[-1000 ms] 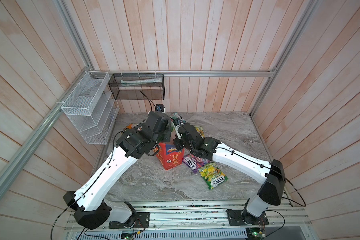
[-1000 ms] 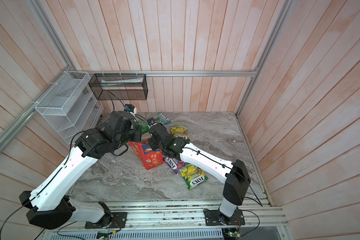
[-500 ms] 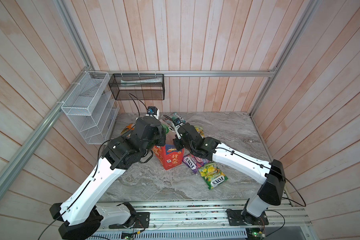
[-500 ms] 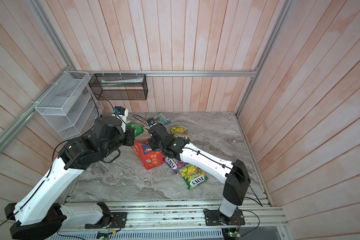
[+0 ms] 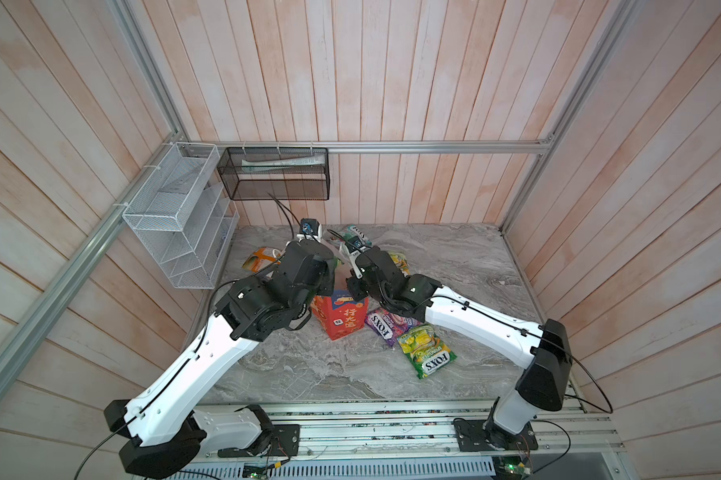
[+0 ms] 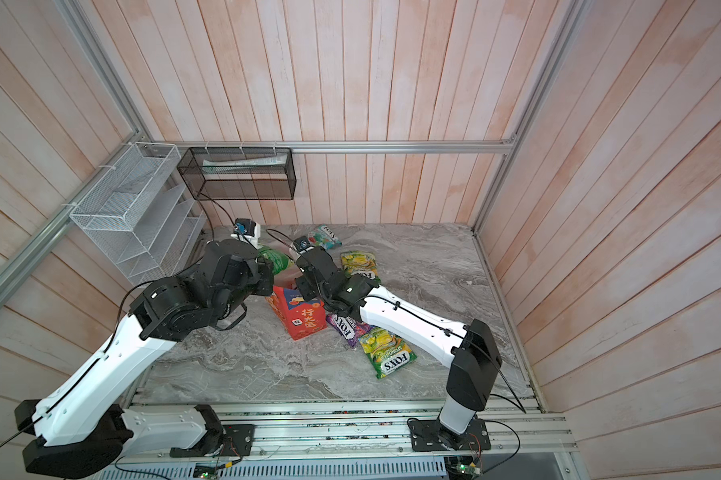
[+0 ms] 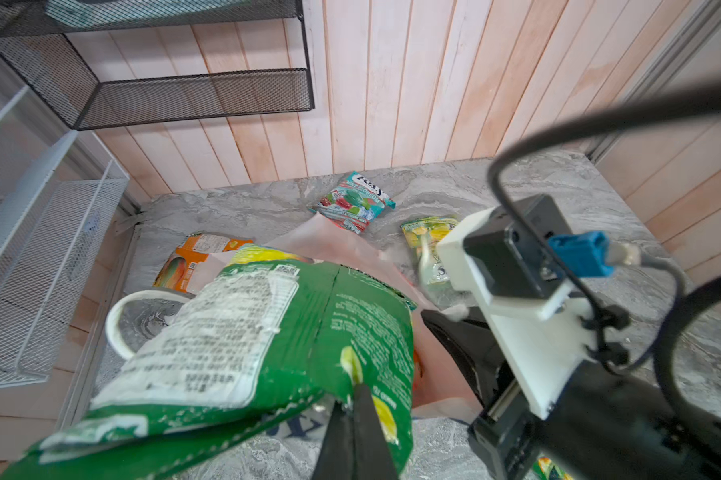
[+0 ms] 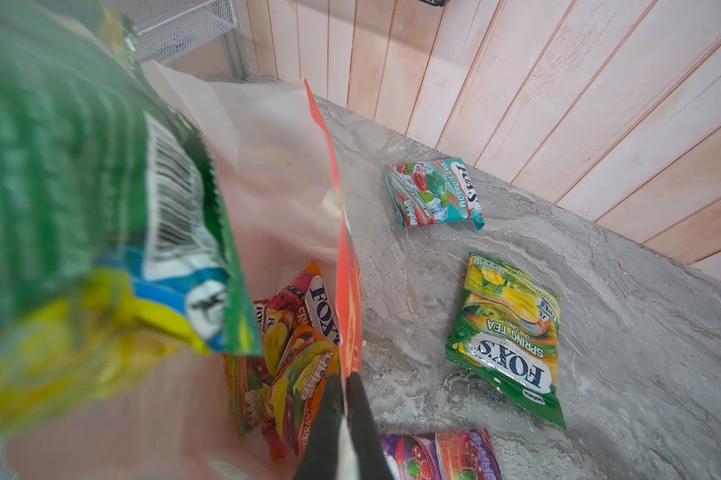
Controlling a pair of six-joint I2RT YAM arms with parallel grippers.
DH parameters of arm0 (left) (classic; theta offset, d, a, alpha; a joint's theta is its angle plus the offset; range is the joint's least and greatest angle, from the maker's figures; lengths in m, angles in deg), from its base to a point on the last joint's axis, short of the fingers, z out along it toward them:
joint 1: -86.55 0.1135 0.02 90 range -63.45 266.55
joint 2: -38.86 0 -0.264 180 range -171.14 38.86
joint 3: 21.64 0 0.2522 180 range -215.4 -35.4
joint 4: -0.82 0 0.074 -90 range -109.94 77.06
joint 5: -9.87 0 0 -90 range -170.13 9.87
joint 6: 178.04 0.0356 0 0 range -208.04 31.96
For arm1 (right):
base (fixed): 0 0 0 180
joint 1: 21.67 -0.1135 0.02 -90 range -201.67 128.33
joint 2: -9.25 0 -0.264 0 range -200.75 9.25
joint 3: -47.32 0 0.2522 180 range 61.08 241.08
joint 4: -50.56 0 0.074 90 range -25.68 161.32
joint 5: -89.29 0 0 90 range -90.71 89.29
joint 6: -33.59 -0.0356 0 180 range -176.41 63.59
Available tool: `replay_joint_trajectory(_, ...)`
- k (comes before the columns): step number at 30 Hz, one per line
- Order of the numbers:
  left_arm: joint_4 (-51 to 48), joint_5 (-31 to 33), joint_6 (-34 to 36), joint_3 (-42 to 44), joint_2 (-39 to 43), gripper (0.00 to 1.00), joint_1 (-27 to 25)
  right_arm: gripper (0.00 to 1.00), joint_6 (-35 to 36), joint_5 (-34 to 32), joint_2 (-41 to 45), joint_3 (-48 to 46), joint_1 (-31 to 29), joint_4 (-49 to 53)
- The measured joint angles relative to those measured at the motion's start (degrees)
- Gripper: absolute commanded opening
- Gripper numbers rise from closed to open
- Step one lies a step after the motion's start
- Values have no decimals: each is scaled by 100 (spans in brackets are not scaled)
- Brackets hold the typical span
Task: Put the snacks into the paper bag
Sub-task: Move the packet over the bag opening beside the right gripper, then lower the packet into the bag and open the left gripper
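Left hand [image 7: 350, 409] grips a green pouch [image 7: 267, 340] above the open bag [image 5: 342, 318], likely to drop it in; right hand [image 8: 344, 390] pinches the bag's rim, seemingly to hold the mouth wide; the bag stands mid-surface [image 5: 454, 266].

- In both top views, you'll find the arms cover most of the paper bag's [image 5: 342, 320] mouth.
- In your right wrist view, the green pouch [image 8: 59, 166] is blurred and runs off the edge.
- The purple pouch [image 8: 438, 457] is cut off there too.
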Motion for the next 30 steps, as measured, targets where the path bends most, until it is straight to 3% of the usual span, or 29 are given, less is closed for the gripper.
replay_joint_trajectory(7, 0, 219, -44, 37, 380, 0, 0, 0, 22, -2, 0, 4, -4, 15)
replay_joint_trajectory(16, -151, 212, -42, 28, -385, 0, -157, 0, 37, -2, 0, 20, -15, 35)
replay_joint_trajectory(30, -160, 262, -46, 28, -863, 1, -157, 0, 37, -2, 0, 24, -15, 39)
